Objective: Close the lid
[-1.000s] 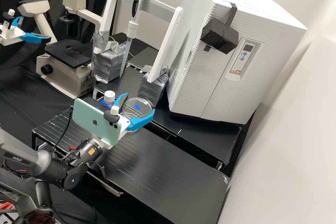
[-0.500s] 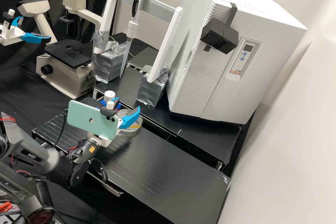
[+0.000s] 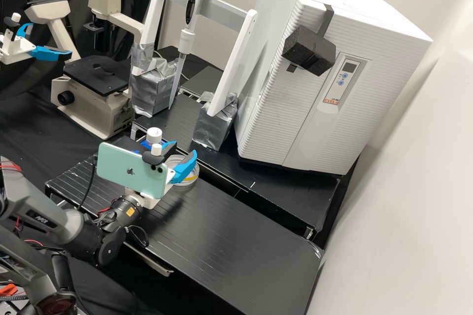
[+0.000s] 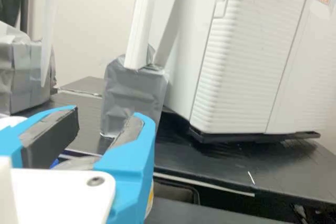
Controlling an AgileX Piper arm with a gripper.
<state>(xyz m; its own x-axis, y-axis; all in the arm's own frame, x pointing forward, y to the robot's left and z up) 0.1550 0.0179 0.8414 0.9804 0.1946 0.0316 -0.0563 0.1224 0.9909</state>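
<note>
Two bright blue fingers of the white gripper [image 3: 183, 149] stand apart around clear round plastic lid [image 3: 175, 159] over matching dish [image 3: 189, 181] on low black table [image 3: 236, 236], can't tell if seated, white-capped bottle [image 3: 154, 135] beyond, big ribbed white cabinet [image 3: 276, 108] farther.

High view: dish [image 3: 187, 182] sat on front platform [image 3: 231, 236], bottle [image 3: 153, 134] behind it, leftward. Rear platform [image 3: 290, 197] held pipette stand [image 3: 233, 63], pipette [image 3: 187, 39] in it, cabinet [image 3: 305, 123] to its right. Microscope [image 3: 98, 101] stood left.
</note>
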